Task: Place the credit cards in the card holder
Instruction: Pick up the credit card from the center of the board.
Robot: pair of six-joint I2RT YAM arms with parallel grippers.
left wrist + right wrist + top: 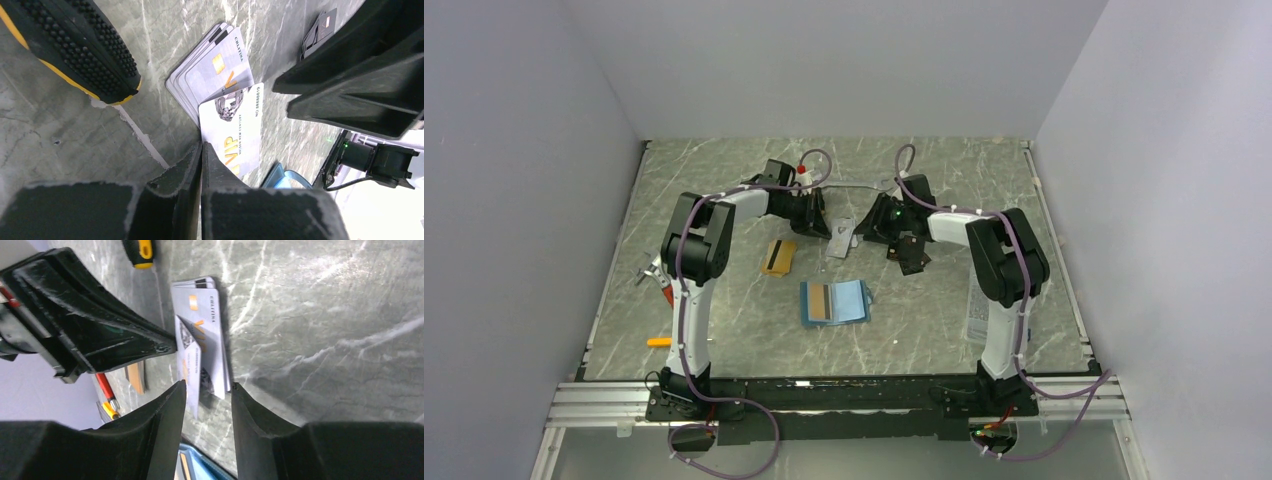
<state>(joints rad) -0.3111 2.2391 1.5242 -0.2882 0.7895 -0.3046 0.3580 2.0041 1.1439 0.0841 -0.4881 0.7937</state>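
Our left gripper (pixel 201 150) pinches one silver card (pixel 235 127) by a long edge, long axis pointing away over the card stack (pixel 210 70) at far centre. Our right gripper (pixel 208 385) stands half open opposite. The card holder (pixel 852 300) lies open, nearer us.

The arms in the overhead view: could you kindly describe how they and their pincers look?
The left arm and right arm each pair white links with bulky black joint housings. A purple cable runs along each, fastened by white ties. The left pincer and right pincer are matte black with wedge-shaped fingers.
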